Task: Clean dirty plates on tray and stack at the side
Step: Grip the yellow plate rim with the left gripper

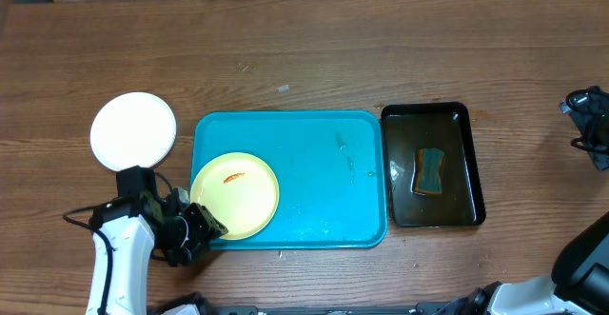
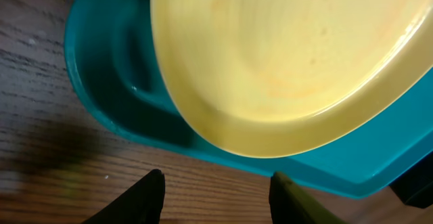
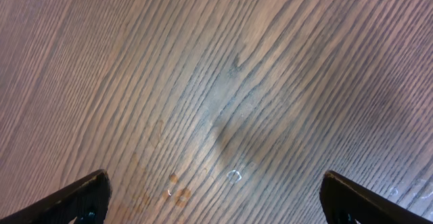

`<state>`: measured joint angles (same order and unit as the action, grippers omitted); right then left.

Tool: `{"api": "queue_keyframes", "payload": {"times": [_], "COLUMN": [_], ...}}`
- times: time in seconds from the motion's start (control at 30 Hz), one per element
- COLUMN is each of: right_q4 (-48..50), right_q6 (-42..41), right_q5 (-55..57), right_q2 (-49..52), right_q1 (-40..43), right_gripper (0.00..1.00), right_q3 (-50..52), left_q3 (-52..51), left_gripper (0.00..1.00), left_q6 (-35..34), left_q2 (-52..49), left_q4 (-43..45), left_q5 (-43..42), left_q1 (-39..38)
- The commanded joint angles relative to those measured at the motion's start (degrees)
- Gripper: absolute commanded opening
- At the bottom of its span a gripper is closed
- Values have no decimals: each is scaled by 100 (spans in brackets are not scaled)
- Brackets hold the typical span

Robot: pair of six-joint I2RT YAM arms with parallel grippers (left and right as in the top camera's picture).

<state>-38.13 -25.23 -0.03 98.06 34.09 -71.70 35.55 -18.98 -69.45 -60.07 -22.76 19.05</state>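
Note:
A pale yellow plate (image 1: 235,194) with an orange-red smear lies in the left front corner of the turquoise tray (image 1: 324,187). A white plate (image 1: 133,130) sits on the table left of the tray. My left gripper (image 1: 202,227) is open and empty just outside the tray's front left corner, close to the yellow plate's edge. In the left wrist view the yellow plate (image 2: 291,61) fills the top, the tray rim (image 2: 101,82) is below it, and the open fingers (image 2: 216,197) hover over wood. My right gripper (image 3: 213,197) is open over bare wood.
A black basin (image 1: 433,166) of dark water with a sponge (image 1: 430,170) in it stands right of the tray. The right arm (image 1: 590,125) is at the far right table edge. Small water drops (image 3: 233,176) mark the wood under the right gripper.

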Motion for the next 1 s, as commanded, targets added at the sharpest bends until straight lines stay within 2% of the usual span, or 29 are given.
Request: {"api": "queue_keyframes", "payload": {"times": [0.0, 0.3, 0.67, 0.97], "right_q4": [35, 35, 35, 35], "right_q6": [-11, -11, -11, -11], "right_q5": [-9, -9, -9, -9], "right_q2": [-20, -20, -20, -20], "right_q1": [7, 7, 7, 7], "right_gripper": [100, 100, 100, 100], "right_q3": [-70, -70, -70, -70], "left_q3": [212, 210, 192, -50], "left_gripper": [51, 40, 36, 38], "left_q6": [48, -356, -684, -831], "left_q2": [-20, -20, -20, -22], "left_q4": [-22, 221, 354, 743], "left_q5": [101, 695, 962, 962], "left_q1": [-74, -625, -726, -758]}}
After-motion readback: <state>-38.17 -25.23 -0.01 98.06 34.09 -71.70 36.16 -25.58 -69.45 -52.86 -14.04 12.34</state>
